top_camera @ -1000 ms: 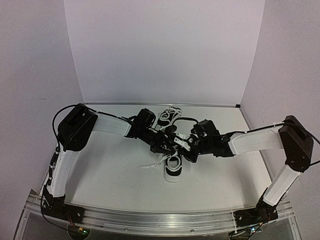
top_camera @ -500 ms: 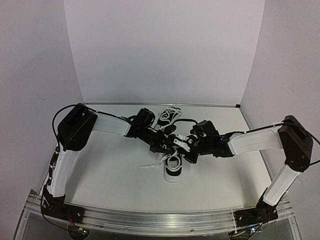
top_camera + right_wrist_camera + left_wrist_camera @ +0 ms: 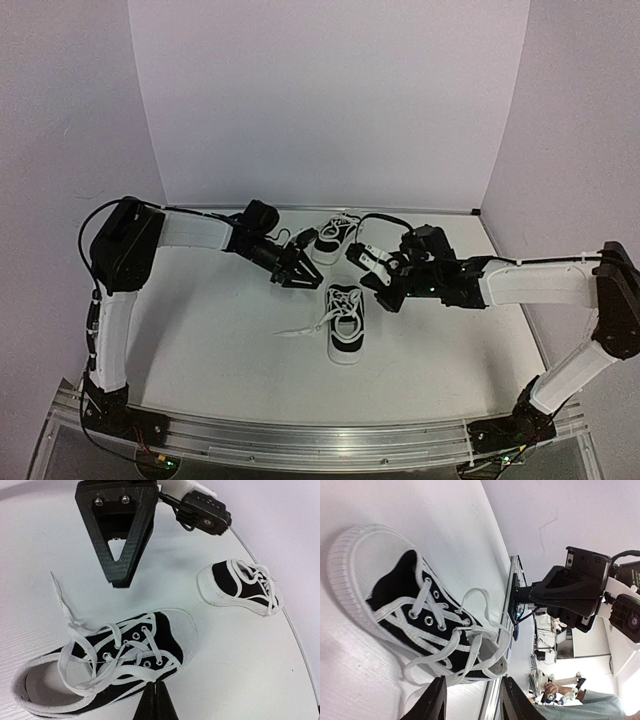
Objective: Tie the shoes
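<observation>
The near shoe [image 3: 346,325] is a black sneaker with a white sole, toe pointing away. Its laces lie loose over the tongue, and one end trails left on the table [image 3: 295,330]. It also shows in the left wrist view [image 3: 415,615] and the right wrist view [image 3: 115,665]. The far shoe [image 3: 333,238] lies behind it, also seen in the right wrist view [image 3: 240,587]. My left gripper [image 3: 292,270] is open and empty [image 3: 472,702], up and left of the near shoe. My right gripper [image 3: 375,272] is shut [image 3: 156,700], its tips just over the shoe's side; I see nothing held.
The white table [image 3: 220,340] is walled by white panels at the back and sides. A metal rail [image 3: 320,440] runs along the near edge. The two grippers face each other across a short gap above the near shoe's toe.
Both grippers have drawn back from over the near shoe, the left to the left and farther away, the right to the right. The shoe's top now shows. The shoes have not moved.
</observation>
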You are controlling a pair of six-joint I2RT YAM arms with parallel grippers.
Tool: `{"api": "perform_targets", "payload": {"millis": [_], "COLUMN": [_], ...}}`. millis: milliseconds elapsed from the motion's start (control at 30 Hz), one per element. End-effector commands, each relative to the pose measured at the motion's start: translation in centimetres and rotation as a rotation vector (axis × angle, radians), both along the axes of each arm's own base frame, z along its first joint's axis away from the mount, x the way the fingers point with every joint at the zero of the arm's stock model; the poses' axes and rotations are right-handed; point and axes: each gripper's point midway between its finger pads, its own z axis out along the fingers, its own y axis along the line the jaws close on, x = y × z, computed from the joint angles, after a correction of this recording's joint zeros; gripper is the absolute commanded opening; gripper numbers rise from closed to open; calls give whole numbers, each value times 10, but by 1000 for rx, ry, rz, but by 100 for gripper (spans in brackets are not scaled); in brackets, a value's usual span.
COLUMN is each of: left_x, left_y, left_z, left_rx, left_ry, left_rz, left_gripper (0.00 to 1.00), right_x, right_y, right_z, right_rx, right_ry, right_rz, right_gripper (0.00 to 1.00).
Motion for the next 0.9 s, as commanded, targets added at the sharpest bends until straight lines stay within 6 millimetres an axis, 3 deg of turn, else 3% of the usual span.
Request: {"api": "perform_targets", "payload": {"millis": [0,100,200,333,633,867], "left_x": [-2,-5,-8,-9,-8,-6], "left_y": [29,38,41,42,42,41], "left_z": [24,19,14,12,13,13], "left_rx": [60,84,99,107,104,98], "left_ry": [-165,-203,-193,-197,-212,-210], "left_rz": [23,27,21,22,28,35], "left_gripper": [38,38,38,38,39,39], "right_x": [-10,-20,-30,-38,-45,-39], "right_y": [-11,-13,-13,-4,10,19], "right_z": [-1,-10,-24,-35,-43,-44], "right_rx": [-5,-16,-50,-53,-10,-9], "right_ry": [41,80,137,228,322,318], "right_rz": [-42,-15,23,61,68,66], "right_gripper": [0,2,22,29,27,27]}}
